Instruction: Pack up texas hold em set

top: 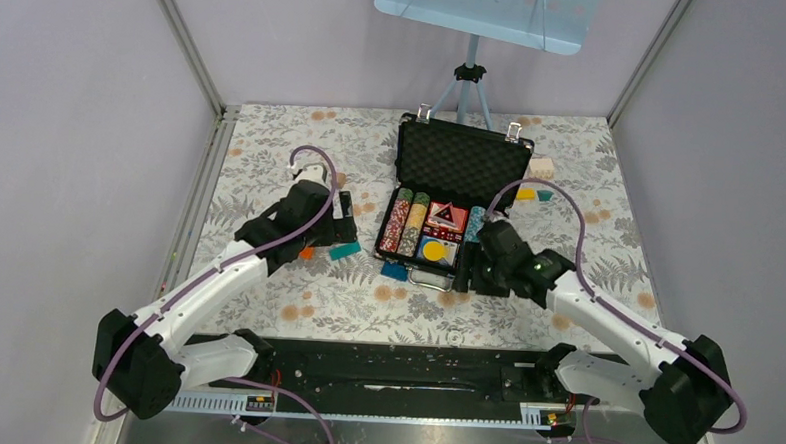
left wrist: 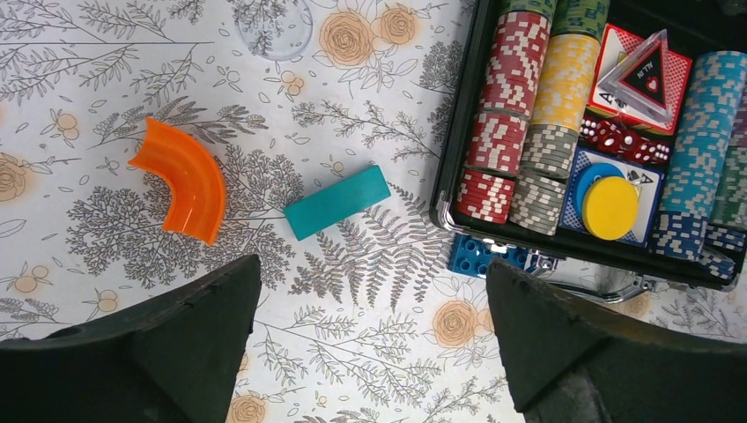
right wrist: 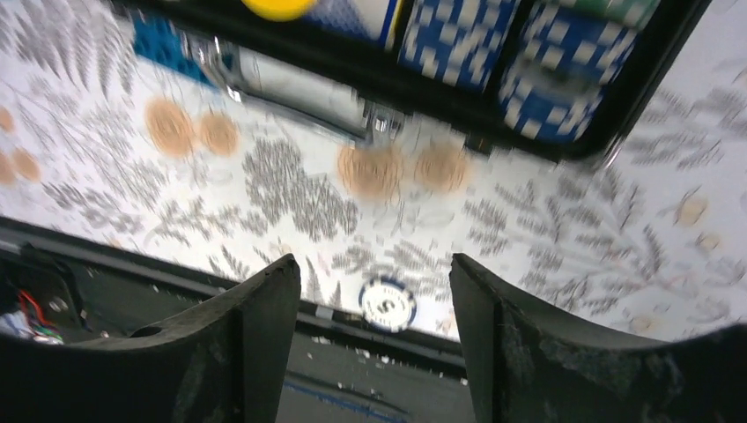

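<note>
The black briefcase point(top: 402, 187) lies open at mid-table, its foam-lined lid point(top: 462, 160) upright. Its base holds rows of coloured chips point(left wrist: 515, 88), red dice point(left wrist: 621, 141) and a yellow round disc point(left wrist: 610, 207). A loose white-and-blue chip point(right wrist: 388, 304) lies on the table by the front edge point(top: 456, 338). My left gripper point(left wrist: 372, 264) is open and empty above the table just left of the case point(top: 344, 220). My right gripper point(right wrist: 374, 264) is open and empty near the case's front right corner point(top: 470, 275), with the loose chip seen between its fingers, farther off.
A teal brick point(left wrist: 337, 202) and an orange curved piece point(left wrist: 182, 181) lie left of the case. A blue brick point(left wrist: 480, 256) sits against its front left corner by the handle point(left wrist: 608, 286). Yellow and teal bricks point(top: 533, 194) lie right of the lid. A tripod point(top: 467, 85) stands behind.
</note>
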Controlling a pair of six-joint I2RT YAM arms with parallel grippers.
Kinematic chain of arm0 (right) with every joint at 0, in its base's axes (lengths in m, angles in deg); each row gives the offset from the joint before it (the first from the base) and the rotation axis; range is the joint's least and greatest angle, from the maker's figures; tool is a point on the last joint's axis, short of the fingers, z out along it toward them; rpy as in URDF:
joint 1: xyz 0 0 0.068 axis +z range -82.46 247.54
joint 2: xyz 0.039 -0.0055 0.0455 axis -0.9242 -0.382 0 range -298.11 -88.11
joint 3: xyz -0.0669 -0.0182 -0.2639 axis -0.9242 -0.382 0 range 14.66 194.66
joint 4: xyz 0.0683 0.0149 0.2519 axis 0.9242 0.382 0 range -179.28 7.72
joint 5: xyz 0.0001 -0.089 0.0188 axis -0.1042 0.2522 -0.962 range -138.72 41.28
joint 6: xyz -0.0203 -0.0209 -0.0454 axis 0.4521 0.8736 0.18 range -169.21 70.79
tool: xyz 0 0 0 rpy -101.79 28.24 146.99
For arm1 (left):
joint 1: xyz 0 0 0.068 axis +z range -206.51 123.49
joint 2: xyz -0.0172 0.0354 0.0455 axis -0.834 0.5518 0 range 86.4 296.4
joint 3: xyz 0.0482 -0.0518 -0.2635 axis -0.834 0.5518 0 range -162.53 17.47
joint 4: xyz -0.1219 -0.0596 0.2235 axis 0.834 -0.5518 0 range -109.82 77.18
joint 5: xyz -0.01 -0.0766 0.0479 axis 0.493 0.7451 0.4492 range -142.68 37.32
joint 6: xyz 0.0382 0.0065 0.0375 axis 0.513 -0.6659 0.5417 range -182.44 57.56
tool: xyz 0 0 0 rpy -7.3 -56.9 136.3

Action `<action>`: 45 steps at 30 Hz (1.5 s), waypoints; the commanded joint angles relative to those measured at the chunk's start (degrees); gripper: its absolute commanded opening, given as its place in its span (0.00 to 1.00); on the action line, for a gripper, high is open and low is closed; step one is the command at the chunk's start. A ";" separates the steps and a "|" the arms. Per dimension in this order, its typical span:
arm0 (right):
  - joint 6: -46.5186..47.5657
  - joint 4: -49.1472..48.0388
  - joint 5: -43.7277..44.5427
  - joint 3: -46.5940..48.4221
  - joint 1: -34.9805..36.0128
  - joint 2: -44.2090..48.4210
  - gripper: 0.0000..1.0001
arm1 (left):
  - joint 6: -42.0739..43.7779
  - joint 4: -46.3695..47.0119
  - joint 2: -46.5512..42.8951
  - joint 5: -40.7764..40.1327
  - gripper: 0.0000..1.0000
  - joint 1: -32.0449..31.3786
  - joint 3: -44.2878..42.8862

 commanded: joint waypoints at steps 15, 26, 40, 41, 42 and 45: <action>-23.89 7.42 17.22 -2.10 29.75 -10.15 0.70 | 4.92 1.17 -3.66 6.90 0.99 5.08 -0.43; -25.09 4.03 18.65 -3.44 31.56 -14.29 0.62 | 5.06 1.16 -5.84 7.11 0.99 5.11 0.19; -24.60 8.14 18.93 0.93 32.06 -21.31 0.59 | 5.18 1.27 -5.69 7.94 0.99 5.18 0.21; -24.60 8.19 18.84 0.98 32.06 -21.34 0.58 | 5.24 1.26 -5.68 7.96 0.99 5.16 0.21; -24.67 8.15 18.86 0.92 32.06 -21.40 0.57 | 5.26 1.26 -5.67 7.96 0.99 5.21 0.16; -24.67 8.29 18.51 0.54 32.06 -21.22 0.56 | 5.28 1.28 -5.67 7.96 0.99 5.23 0.21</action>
